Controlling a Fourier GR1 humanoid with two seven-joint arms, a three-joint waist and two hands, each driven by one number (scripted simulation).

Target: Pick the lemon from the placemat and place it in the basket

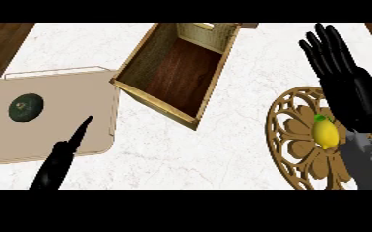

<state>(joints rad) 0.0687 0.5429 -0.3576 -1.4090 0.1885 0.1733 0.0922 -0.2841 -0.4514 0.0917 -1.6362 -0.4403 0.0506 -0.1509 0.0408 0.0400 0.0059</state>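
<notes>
A yellow lemon [327, 133] with a green tip lies on a round, ornate wooden placemat [289, 142] at the right of the counter. My right hand [341, 78] hovers just beyond and right of the lemon, fingers straight and spread, holding nothing. The basket [149, 94] is a wooden box with a dark floor, standing open at the counter's middle, tilted diagonally. My left hand [62, 155] shows at the lower left, fingers straight, pointing up over the tan board.
A tan cutting board [73, 103] lies at the left with a dark green round fruit [26, 107] on it. White marble counter stretches between the basket and the placemat. A dark wood edge shows at the far upper left.
</notes>
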